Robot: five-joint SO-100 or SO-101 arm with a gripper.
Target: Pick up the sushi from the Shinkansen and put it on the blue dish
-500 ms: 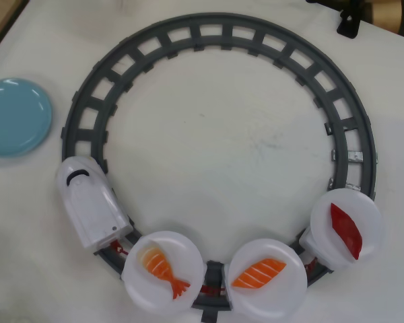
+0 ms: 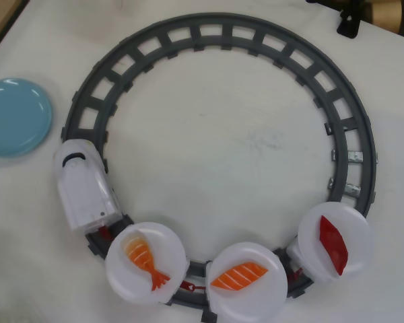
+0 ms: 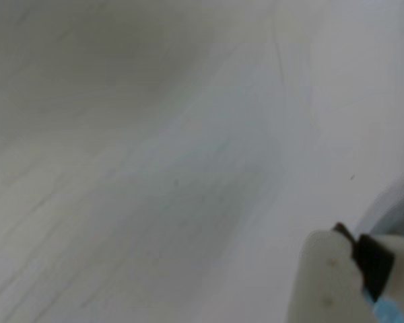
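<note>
In the overhead view the dark-red tuna sushi (image 2: 333, 243) lies on the last white plate (image 2: 357, 225) at the lower right of the track. The white Shinkansen (image 2: 84, 187) stands on the track's left side, nose pointing up, pulling the plate cars. The blue dish (image 2: 15, 116) sits on the table at the far left and holds nothing. The gripper does not show in the overhead view. The wrist view is blurred: two white fingertips (image 3: 326, 276) with black pads show at the lower right over the bare white table. I cannot tell whether the jaws are open.
The grey circular track (image 2: 215, 28) fills most of the table. The first plate carries an orange shrimp (image 2: 147, 262), the middle plate a striped salmon piece (image 2: 239, 276). A black arm part (image 2: 350, 21) stands at the top right edge.
</note>
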